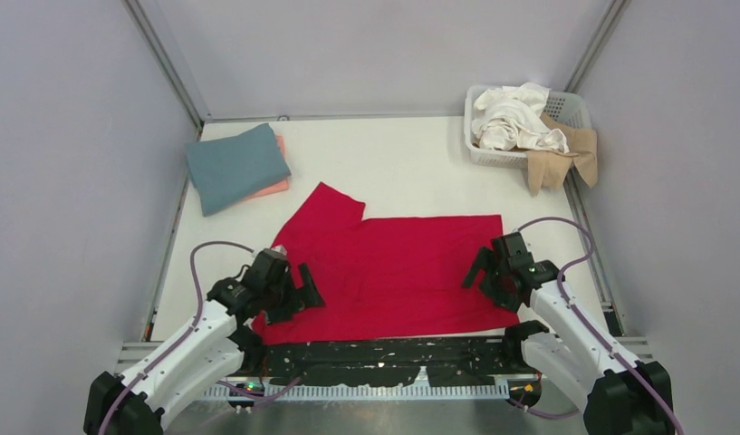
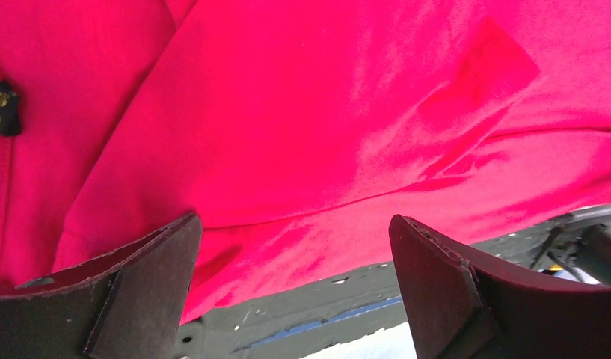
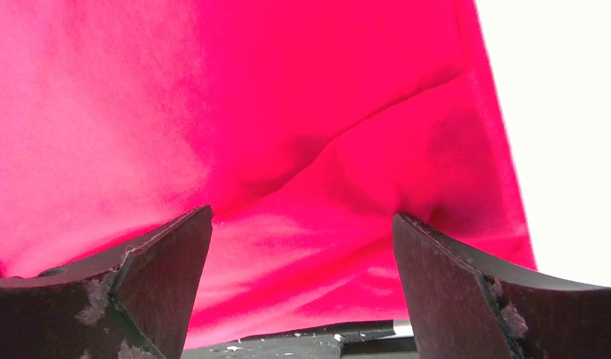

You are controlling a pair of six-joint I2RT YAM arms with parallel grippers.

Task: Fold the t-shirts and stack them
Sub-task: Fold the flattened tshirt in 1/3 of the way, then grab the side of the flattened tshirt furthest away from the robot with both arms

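A bright red t-shirt (image 1: 393, 272) lies spread flat near the table's front edge, one sleeve pointing to the back left. My left gripper (image 1: 298, 297) hovers open over its near left corner. In the left wrist view the gripper (image 2: 295, 247) has red cloth (image 2: 324, 134) and the shirt's hem below it, with nothing between the fingers. My right gripper (image 1: 486, 283) stands open over the near right corner; in the right wrist view it (image 3: 302, 239) is above the red cloth (image 3: 287, 112) and holds nothing. A folded teal t-shirt (image 1: 235, 165) rests on a folded salmon pink one (image 1: 277, 188) at the back left.
A white slotted basket (image 1: 576, 109) at the back right holds crumpled white shirts (image 1: 511, 118), and a tan one (image 1: 561, 161) hangs over its side. A black strip (image 1: 393, 353) runs along the front edge under the red hem. Grey walls enclose the table.
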